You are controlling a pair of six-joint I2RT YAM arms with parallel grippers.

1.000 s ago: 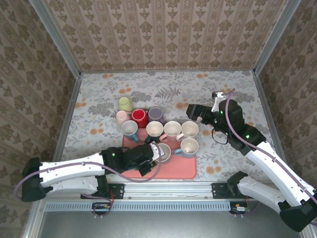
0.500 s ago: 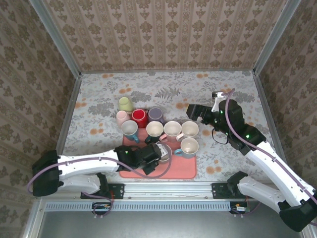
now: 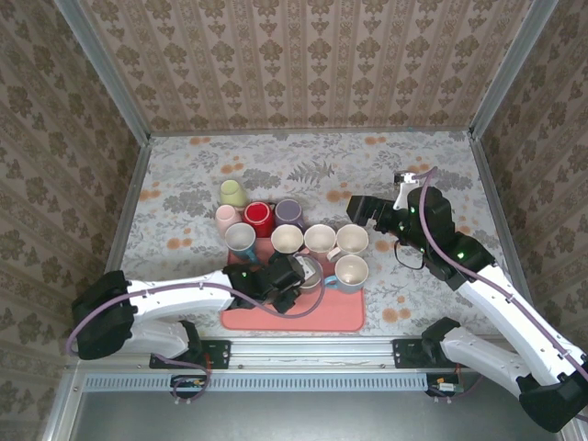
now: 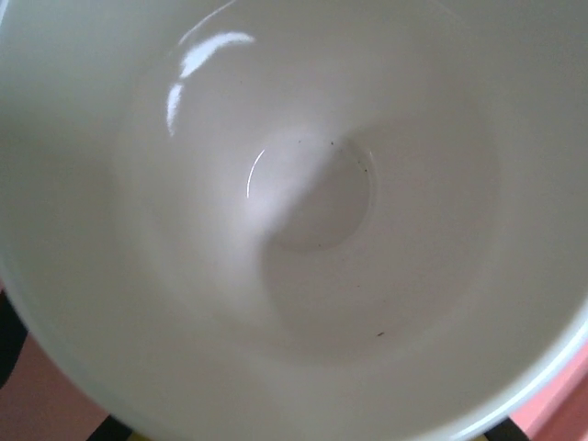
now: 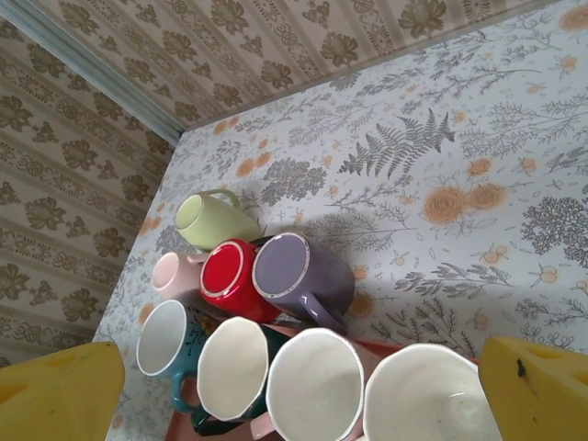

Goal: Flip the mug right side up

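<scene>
while the right hand [image 3: 359, 210] hangs wide apart, the left hand [image 3: 288, 274] is clamped on a mug [image 4: 303, 211].

A table [image 3: 413, 165] under a grey flowered cloth spans the enclosure. A salmon-pink tray [image 3: 331, 317] lies on it at the near edge, about midway across. Just beyond the tray's far left corner, a green mug [image 3: 232, 193] lies farthest. Nearer, a pink mug [image 3: 225, 217], a red mug [image 3: 258, 219] and a purple mug [image 3: 288, 212] run left to right.
</scene>
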